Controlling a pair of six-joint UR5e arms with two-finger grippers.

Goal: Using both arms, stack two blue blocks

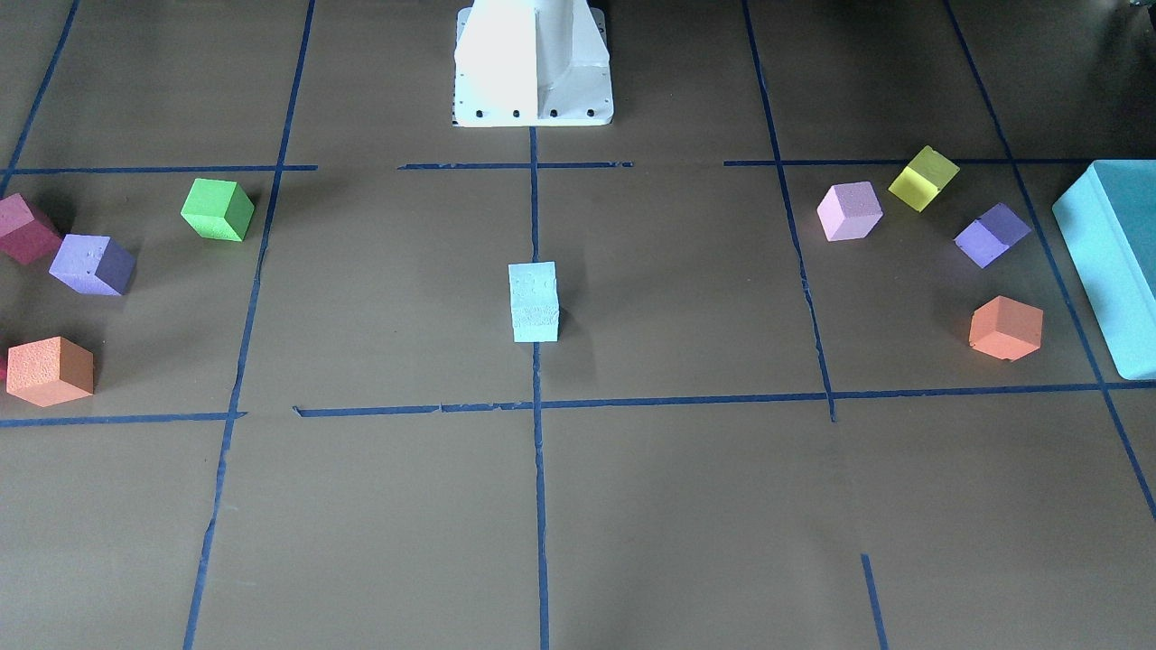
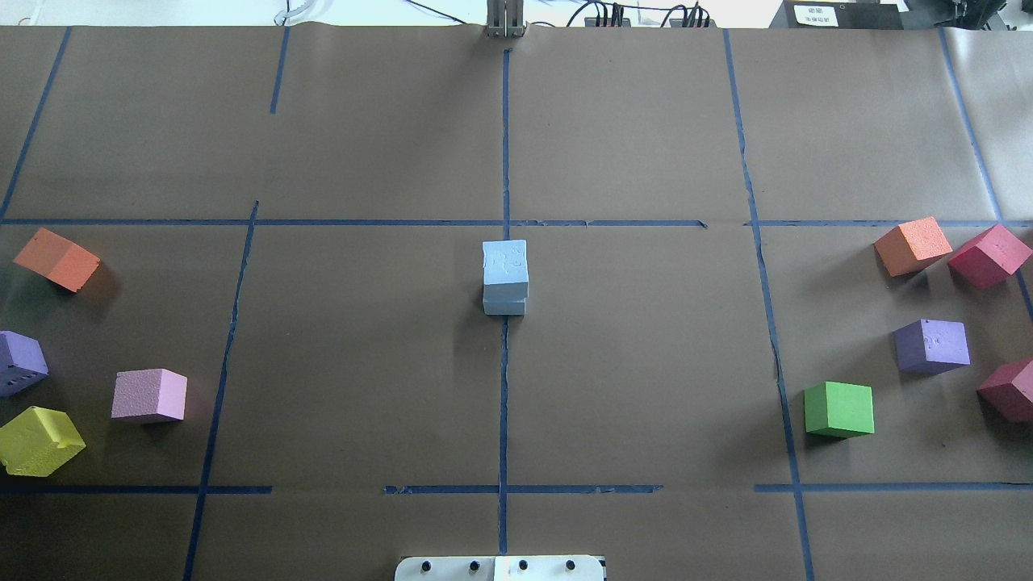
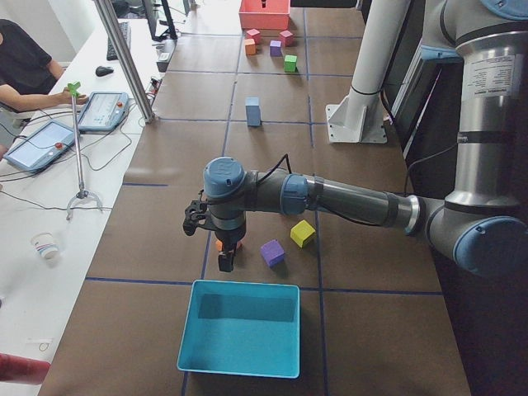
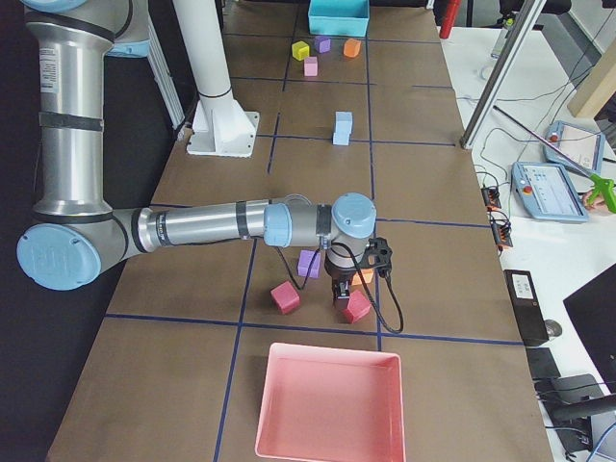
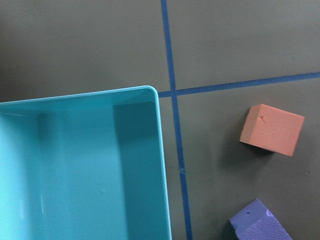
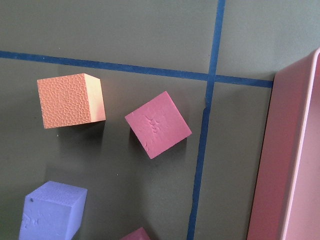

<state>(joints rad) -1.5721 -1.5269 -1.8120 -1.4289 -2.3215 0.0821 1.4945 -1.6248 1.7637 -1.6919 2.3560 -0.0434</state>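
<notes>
The bench carries everything, and the task looks done from how things lie now, so the risks are of undoing it.

The left arm reaches out across the middle of the left side view. Its jaws point down over the loose cubes just above the teal box. The right arm does the same in the middle of the right side view, just above the pink tray. Both sets of jaws show only in these side views, so I cannot tell how far open they are, but both hold nothing.

The two blue blocks stand one on the other at the centre of the overhead view, on the middle tape line, well apart from both arms. The upper one appears to sit square on the lower one.

The main danger, I judge, is an arm swinging back through the centre and clipping the stack. Foam this light would probably topple at a touch.

There is little danger at the bench ends: jaws hanging this high should clear the orange cube and the red cube when the arms lift away.
</notes>
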